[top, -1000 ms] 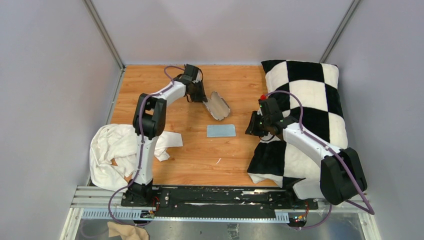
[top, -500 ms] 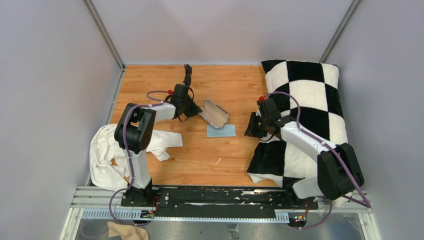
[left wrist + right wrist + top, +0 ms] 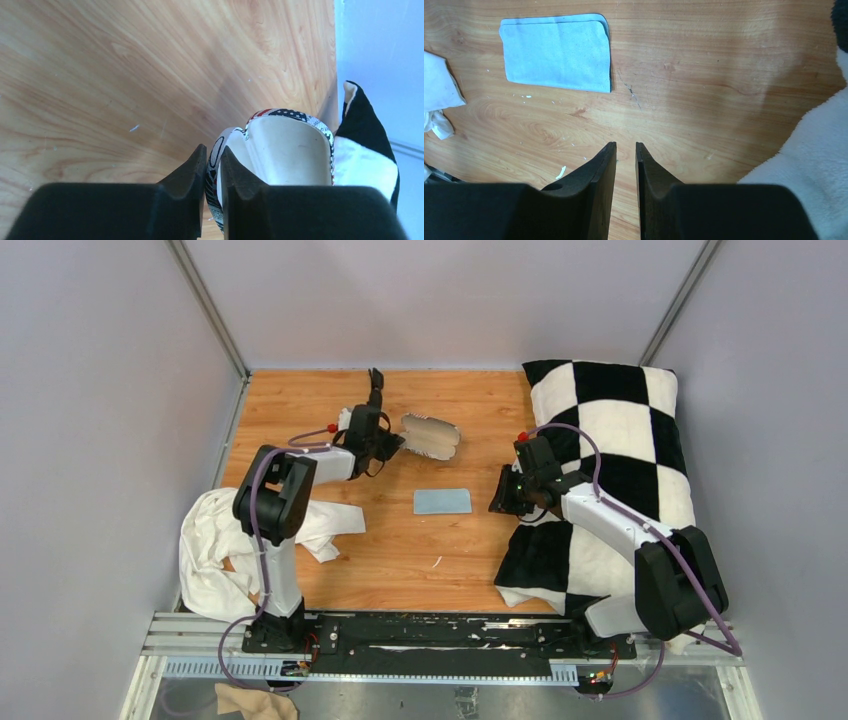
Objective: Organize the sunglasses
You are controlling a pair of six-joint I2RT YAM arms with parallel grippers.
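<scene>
Over the orange-brown wooden tabletop (image 3: 400,550), the left gripper (image 3: 213,156) is pinched tight on 1 wall of the open tan-grey oblong case with its striped edge (image 3: 287,150), so I'd set it down mouth-up and steady. The right gripper (image 3: 625,150), jaws only a slit apart and holding nothing, hovers near the light-blue rectangular cloth (image 3: 556,52). The small all-black sunglasses (image 3: 376,385) lie at the far edge just beyond that left gripper, best lifted by the frame.
</scene>
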